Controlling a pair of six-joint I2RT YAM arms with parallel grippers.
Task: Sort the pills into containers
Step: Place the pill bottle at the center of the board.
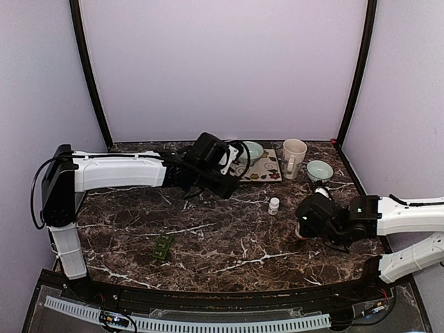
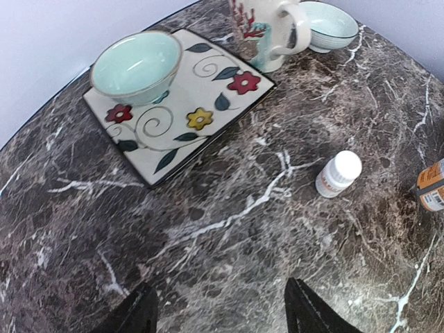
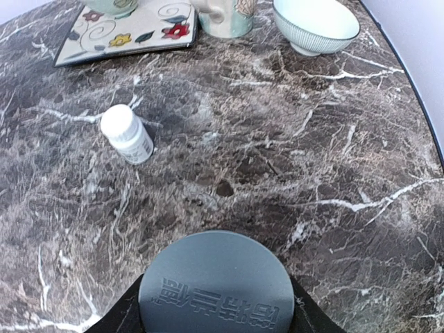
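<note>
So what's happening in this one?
Pill sorting looks barely begun. The right gripper is shut on a grey round cap, apparently a bottle's. The left gripper hangs open and empty over the table near the floral tray. A small white bottle stands untouched, and the green pill organiser lies apart, near the front.

The right end effector (image 3: 216, 309) grips a grey round cap (image 3: 216, 274) with raised lettering, 1 dark finger at each side. Beyond it on the marble worktop (image 3: 333, 159) sits 1 white bottle (image 3: 127, 133), well apart from the pale bowl (image 3: 316, 24), mug (image 3: 223, 15) and floral tray (image 3: 128, 31) at the far edge.
</note>
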